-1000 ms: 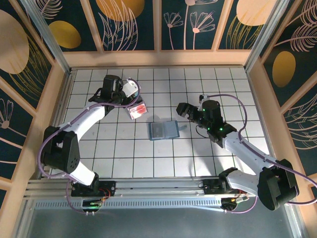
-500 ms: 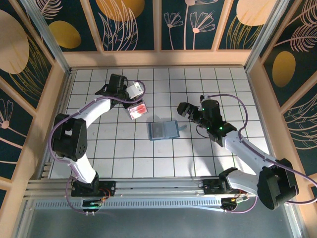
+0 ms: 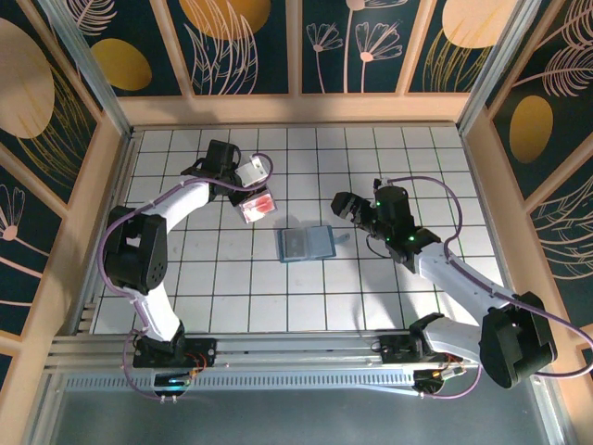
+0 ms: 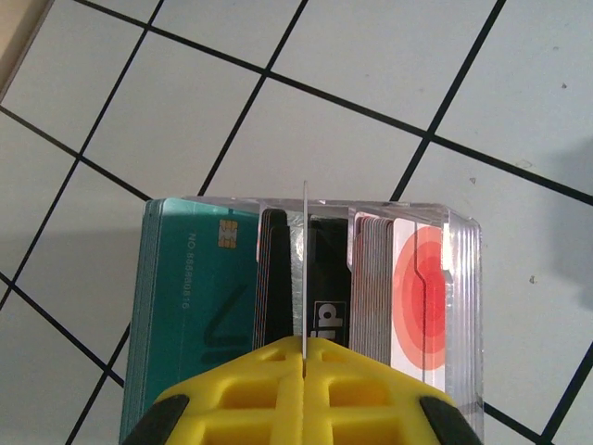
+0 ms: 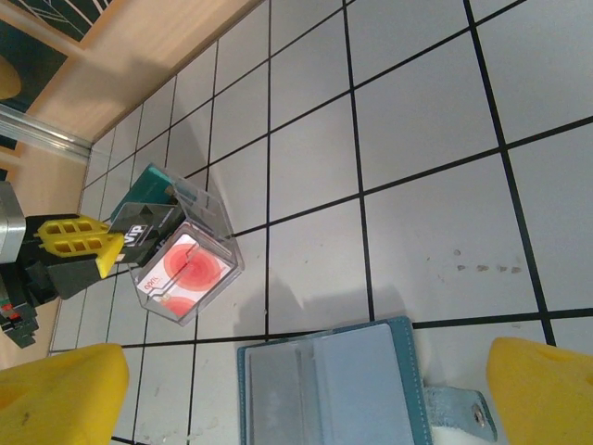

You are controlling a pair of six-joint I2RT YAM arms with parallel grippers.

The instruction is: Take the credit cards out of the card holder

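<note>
The white tiled table point(image 3: 232, 297) carried both arms, the left arm point(image 3: 167, 211) reaching to the far left and the right arm point(image 3: 454, 273) angled in from the near right. The card holder point(image 3: 306, 243) lay open and flat near the table's middle, pale blue-grey inside facing up, apart from both grippers. To its far left, near but not touching, stood a clear box point(image 3: 258, 206) divided into compartments. The credit cards were stacked on edge in it: teal cards point(image 4: 190, 306) at one side, black cards point(image 4: 324, 269) in the middle, red-pink cards point(image 4: 417, 297) at the other side. The left gripper point(image 4: 302, 371) hung directly over the black cards with its yellow fingers pressed together; a thin pale sliver ran out edge-on from between them, and whether this was a card could not be determined. The right gripper point(image 3: 347, 209) hovered just right of the card holder, jaws spread wide and empty, with the holder lying between its yellow fingers point(image 5: 65, 394) in the wrist view.
</note>
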